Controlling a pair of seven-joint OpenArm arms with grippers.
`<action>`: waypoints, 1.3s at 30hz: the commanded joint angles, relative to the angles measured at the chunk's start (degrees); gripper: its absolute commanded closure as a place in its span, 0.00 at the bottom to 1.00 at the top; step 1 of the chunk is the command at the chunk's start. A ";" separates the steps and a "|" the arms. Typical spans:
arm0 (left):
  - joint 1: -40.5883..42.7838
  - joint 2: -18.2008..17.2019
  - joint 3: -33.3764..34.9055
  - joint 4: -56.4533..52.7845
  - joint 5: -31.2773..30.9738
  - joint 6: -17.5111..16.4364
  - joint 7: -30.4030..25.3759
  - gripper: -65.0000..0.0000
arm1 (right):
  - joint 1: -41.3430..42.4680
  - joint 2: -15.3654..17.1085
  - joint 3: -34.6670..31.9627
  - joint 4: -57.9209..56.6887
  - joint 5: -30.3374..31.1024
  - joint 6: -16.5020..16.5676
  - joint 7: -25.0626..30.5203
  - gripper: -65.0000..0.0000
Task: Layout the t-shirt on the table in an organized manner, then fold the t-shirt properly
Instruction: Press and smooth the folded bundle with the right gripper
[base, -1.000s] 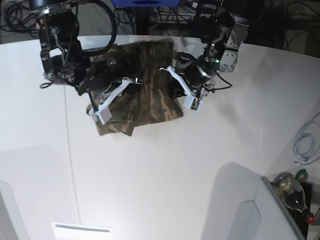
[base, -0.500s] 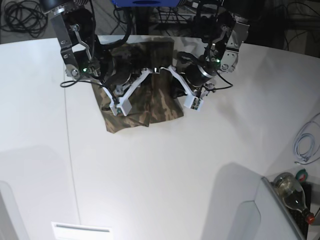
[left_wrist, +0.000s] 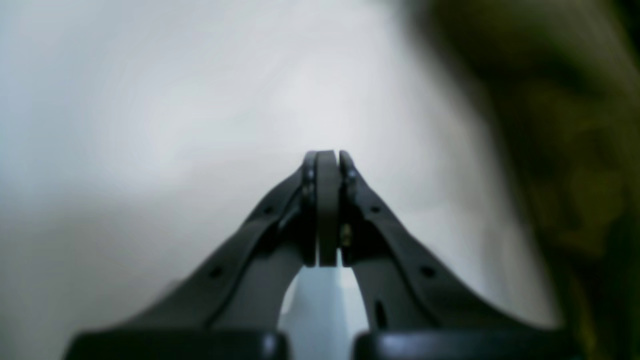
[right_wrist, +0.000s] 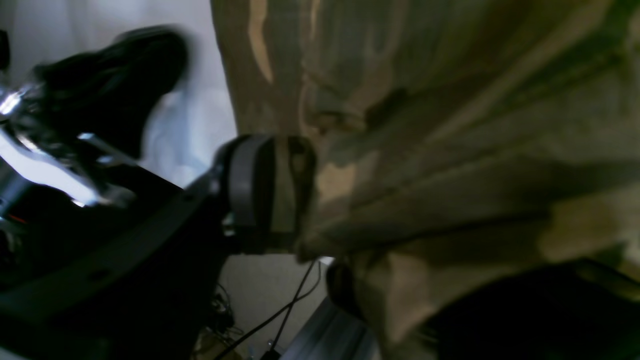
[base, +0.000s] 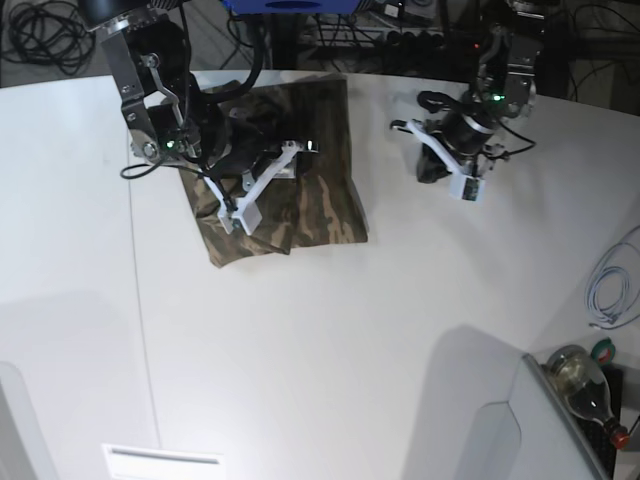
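T-shirt (base: 300, 190) in camouflage lies folded on the white table (base: 330, 340); right gripper (right_wrist: 270, 192) fingers are open at its cloth, left gripper (left_wrist: 327, 165) fingers pressed together, apart from it.

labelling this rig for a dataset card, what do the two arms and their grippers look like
Both arms are black, with loose black cables looped along the joints and small green lights near the wrists. The left gripper and right gripper carry white finger brackets in the base view. Up close, the left gripper's fingers are dark, slim and tapering, with small holes along them and flat dark pads.
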 joint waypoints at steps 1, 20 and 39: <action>0.68 -0.22 -1.49 2.83 -0.74 -0.71 -0.20 1.00 | 0.60 0.11 0.05 0.96 0.62 0.44 0.68 0.52; 15.36 -5.49 -18.98 13.20 -0.65 -0.80 4.11 1.00 | 5.08 -3.84 -17.01 5.00 -15.91 0.09 0.76 0.52; 16.24 -9.80 -18.98 4.32 -0.65 -0.80 3.67 1.00 | 6.49 -1.56 -23.51 12.39 -29.89 -2.37 -3.63 0.88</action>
